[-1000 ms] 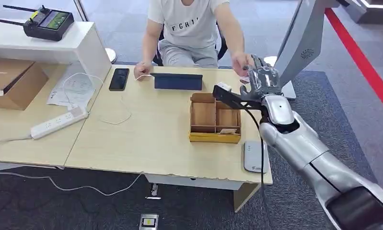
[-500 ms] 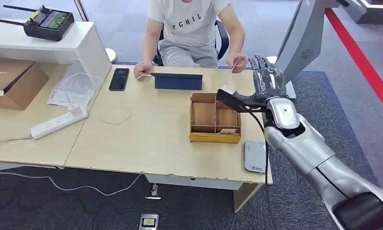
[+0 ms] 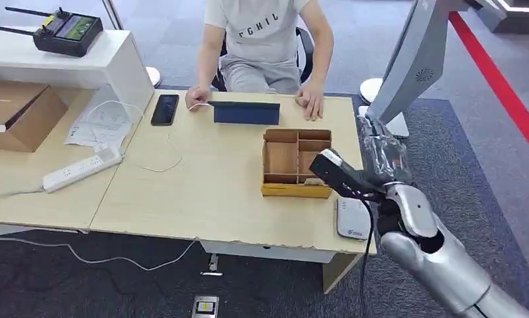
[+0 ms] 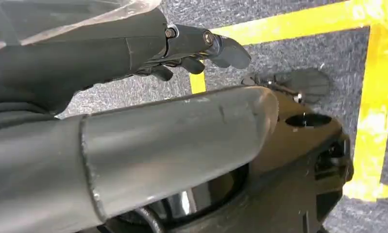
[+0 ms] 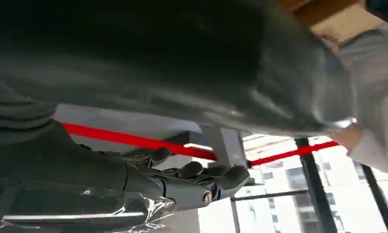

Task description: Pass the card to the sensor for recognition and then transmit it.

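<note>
- The right hand [image 3: 383, 154] has pulled back from the far corner of the table [image 3: 215, 192], where half a second ago it was stretched towards the person [image 3: 268, 40]. It now hovers off the table's edge, at 3 o'clock from the wooden tray [image 3: 281, 159].
- In the right wrist view its fingers [image 5: 201, 180] are spread, only loosely bent, and nothing lies between them.
- The card cannot be made out in the present views. Half a second ago the person pinched a small card beside the robot's fingers. That person's hand [image 3: 310, 106] now rests flat on the table at 12 o'clock from the tray, so the card is probably under or in it.
- The sensor [image 3: 352, 218], a flat grey pad, lies at 5 o'clock from the tray, near the table's front edge, with nothing on it.
- The left hand [image 4: 133, 53] hangs by the floor, fingers loosely curved and holding nothing.
- Judging by this, the handover looks done and the arm is retreating.
</note>
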Motion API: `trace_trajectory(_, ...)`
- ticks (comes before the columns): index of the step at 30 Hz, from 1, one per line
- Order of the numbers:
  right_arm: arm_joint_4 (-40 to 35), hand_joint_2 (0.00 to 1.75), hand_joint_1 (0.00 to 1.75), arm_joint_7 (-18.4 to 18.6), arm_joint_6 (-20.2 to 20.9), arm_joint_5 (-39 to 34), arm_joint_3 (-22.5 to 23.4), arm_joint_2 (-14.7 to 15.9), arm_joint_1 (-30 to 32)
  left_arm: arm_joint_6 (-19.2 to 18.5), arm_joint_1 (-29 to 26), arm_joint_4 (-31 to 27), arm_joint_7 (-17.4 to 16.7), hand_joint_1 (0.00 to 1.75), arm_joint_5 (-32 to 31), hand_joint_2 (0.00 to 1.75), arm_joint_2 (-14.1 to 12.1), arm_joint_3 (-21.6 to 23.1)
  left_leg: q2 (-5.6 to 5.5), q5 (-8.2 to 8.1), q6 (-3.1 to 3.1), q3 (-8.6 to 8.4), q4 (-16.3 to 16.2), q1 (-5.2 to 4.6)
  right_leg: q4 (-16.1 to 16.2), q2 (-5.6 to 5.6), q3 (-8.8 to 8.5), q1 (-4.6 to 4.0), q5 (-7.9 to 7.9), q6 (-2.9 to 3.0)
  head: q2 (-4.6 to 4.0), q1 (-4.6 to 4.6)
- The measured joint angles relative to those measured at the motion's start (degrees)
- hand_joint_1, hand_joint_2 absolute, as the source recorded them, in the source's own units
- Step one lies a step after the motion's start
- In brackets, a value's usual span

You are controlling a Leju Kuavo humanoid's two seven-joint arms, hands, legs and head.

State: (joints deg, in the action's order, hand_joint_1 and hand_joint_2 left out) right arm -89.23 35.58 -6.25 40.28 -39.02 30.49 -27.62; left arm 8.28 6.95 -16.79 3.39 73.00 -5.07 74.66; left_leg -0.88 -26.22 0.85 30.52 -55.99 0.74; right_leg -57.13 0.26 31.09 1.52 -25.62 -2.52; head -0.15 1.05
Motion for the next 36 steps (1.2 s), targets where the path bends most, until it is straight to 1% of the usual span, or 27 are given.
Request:
trace_trajectory(2, -5.55, 0.00, 0.00, 1.67, 2.16, 0.24, 0.76, 1.53, 3.16, 0.07, -0.01, 0.17, 0.57, 0.00, 0.48, 0.00, 0.00, -0.07, 0.07, -0.04, 0.02, -0.02, 0.00, 0.00, 0.00, 0.06, 0.02, 0.00, 0.00, 0.00, 0.00, 0.02)
trace_trajectory(5, -13.22, 0.00, 0.00, 2.21, 5.03, 1.40, 1.64, 3.11, 6.64, 0.07, 0.05, 0.22, 1.84, 0.00, 0.57, 0.00, 0.04, -0.09, 0.08, -0.04, 0.02, -0.03, 0.00, 0.00, 0.00, 0.08, 0.02, 0.00, -0.01, 0.01, 0.00, 0.00)
trace_trajectory(6, -15.32, 1.75, 0.00, 2.21, 5.80, 1.33, 1.97, 3.44, 7.52, 0.07, 0.04, 0.22, 2.10, 0.00, 0.59, 0.00, 0.11, -0.11, 0.07, -0.04, 0.02, -0.03, 0.00, 0.01, 0.00, 0.08, 0.02, 0.00, -0.01, 0.02, 0.00, 0.02)
trace_trajectory(8, -18.96, 1.75, 0.00, 2.08, 7.26, 1.11, 2.49, 3.61, 9.49, 0.04, 0.03, 0.39, 2.47, 0.00, 0.59, 0.00, 0.17, -0.11, 0.08, -0.04, 0.02, -0.03, 0.01, 0.02, 0.00, 0.08, 0.01, -0.01, -0.01, 0.02, 0.00, 0.02)
trace_trajectory(11, -22.53, 1.75, 0.00, 1.71, 7.41, 3.17, 2.49, 3.57, 11.66, 0.04, 0.07, 0.61, 2.52, 0.00, 0.59, 0.00, 0.35, -0.15, 0.08, -0.03, 0.02, -0.03, 0.01, 0.01, 0.00, 0.08, 0.00, -0.01, -0.01, 0.02, 0.00, 0.00)
trace_trajectory(16, -23.42, 1.75, 0.00, -0.06, 6.60, 8.24, 1.95, 2.58, 13.05, 0.04, 0.13, 0.87, 2.41, 0.00, 0.44, 0.00, 0.61, -0.17, 0.08, -0.02, 0.02, -0.05, 0.01, 0.01, 0.00, 0.08, -0.04, -0.01, -0.01, 0.01, 0.00, 0.00)
trace_trajectory(19, -22.90, 1.75, 0.00, -1.31, 6.67, 8.90, 1.46, 1.16, 13.23, 0.04, 0.18, 1.03, 2.60, 0.00, 0.37, 0.00, 0.66, -0.17, 0.07, -0.02, 0.02, -0.05, 0.01, 0.01, 0.00, 0.08, -0.04, -0.01, -0.01, 0.02, 0.00, 0.00)
trace_trajectory(24, -18.89, 1.75, 0.00, -2.92, 5.33, 9.36, 0.61, -2.05, 13.33, 0.04, 0.23, 1.09, 3.08, 0.00, 0.46, 0.00, 0.81, -0.28, 0.07, -0.02, 0.02, -0.03, 0.02, 0.03, 0.00, 0.07, -0.04, -0.03, -0.01, 0.02, 0.00, 0.02)
trace_trajectory(30, -11.49, 1.75, 0.00, -4.02, 3.00, 9.53, 0.57, -6.64, 13.21, 0.04, 0.26, 1.29, 2.87, 0.00, 0.63, 0.00, 0.98, -0.52, 0.07, -0.02, 0.02, -0.02, 0.02, 0.04, 0.00, 0.07, -0.03, -0.03, -0.01, 0.02, 0.00, 0.00)
trace_trajectory(36, -6.40, 1.75, 0.00, -4.61, 2.65, 9.51, 0.61, -9.55, 12.85, 0.04, 0.26, 1.51, 2.63, 0.00, 0.63, 0.00, 1.01, -0.52, 0.07, -0.02, 0.02, -0.02, 0.02, 0.04, 0.00, 0.07, -0.03, -0.03, -0.01, 0.02, 0.00, 0.02)
